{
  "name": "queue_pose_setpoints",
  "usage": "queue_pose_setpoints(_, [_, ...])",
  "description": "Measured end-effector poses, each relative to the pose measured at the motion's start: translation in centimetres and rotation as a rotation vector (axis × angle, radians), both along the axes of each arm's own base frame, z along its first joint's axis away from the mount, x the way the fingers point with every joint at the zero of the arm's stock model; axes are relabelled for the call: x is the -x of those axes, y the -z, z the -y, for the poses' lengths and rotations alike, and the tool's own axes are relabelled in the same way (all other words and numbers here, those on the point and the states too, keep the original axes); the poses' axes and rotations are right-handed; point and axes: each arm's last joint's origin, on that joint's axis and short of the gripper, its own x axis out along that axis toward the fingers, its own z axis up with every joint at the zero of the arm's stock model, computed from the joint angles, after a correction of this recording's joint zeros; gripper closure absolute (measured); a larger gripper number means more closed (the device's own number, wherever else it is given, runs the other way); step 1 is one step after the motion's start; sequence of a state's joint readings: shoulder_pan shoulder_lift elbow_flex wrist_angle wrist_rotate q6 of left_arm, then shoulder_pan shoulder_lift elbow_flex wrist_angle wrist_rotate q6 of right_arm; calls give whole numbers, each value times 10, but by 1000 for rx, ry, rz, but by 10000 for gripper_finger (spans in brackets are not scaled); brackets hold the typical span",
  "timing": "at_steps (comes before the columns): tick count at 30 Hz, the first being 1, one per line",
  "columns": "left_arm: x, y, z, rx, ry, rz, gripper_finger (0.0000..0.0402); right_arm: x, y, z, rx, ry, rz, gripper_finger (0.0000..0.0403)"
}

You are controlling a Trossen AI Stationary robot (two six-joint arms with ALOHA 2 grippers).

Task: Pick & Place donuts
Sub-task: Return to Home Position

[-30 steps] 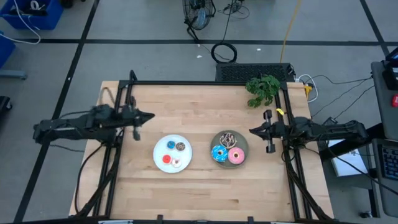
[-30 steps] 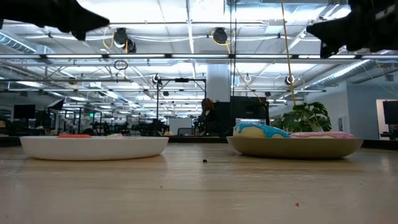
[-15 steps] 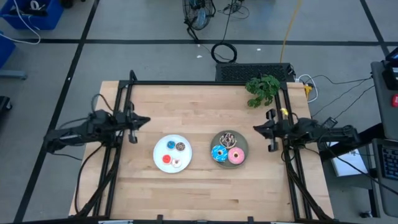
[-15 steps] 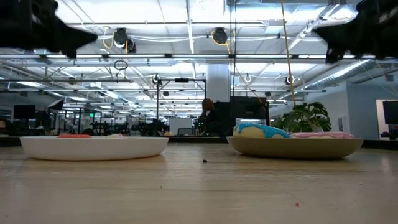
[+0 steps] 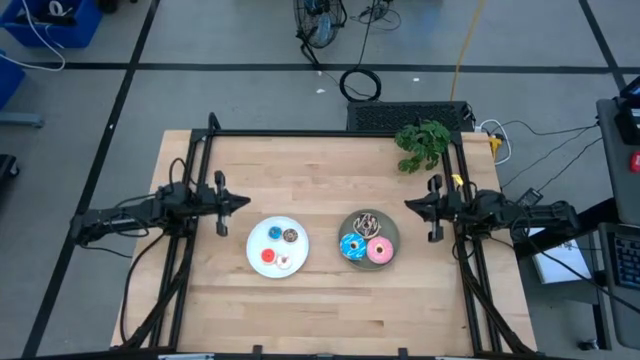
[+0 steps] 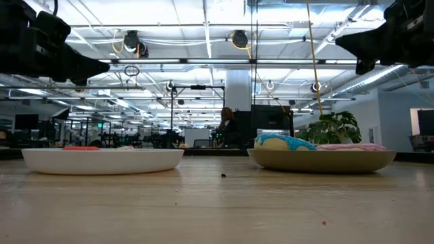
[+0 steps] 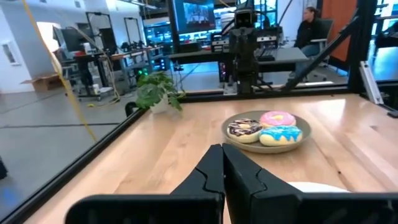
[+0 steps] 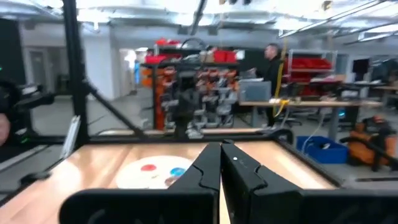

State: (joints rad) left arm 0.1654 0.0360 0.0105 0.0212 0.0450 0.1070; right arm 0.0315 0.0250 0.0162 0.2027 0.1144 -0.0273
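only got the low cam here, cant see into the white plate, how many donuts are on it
Observer: Four, all on the white plate: tiny blue donut, tiny brown donut, tiny red donut, tiny white donut.
Operator: and the grey one
Observer: The grey plate holds three: brown drizzled donut, blue sprinkled donut, pink donut.
Operator: grippers holding anything
Observer: No. The left gripper and right gripper are both shut and empty, each outside its nearer plate, not over it.

Left plate [image 5: 255, 243] holds 4 donuts [image 5: 268, 256], right plate [image 5: 394, 230] 3.
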Motion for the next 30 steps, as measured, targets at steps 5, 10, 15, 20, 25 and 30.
queue_pose_setpoints(5, [0, 0, 0, -12, -3, -3, 400, 0, 0, 1, 10, 52, 3, 403])
queue_pose_setpoints(10, [0, 0, 0, -26, -3, -7, 400, 0, -1, 1, 7, 46, 7, 403])
queue_pose_setpoints(15, [0, 1, 0, -17, -2, -9, 397, 1, -1, 1, 3, 45, 8, 403])
queue_pose_setpoints(20, [-1, 2, 0, -19, 4, -23, 398, 1, -1, 1, 3, 44, 15, 403])
queue_pose_setpoints(25, [-6, 7, 3, -30, 44, -95, 399, 1, -2, 0, -8, 22, 21, 403])
queue_pose_setpoints(30, [-8, 10, 6, -22, 80, -128, 399, 0, -1, -3, -24, -4, 17, 403])
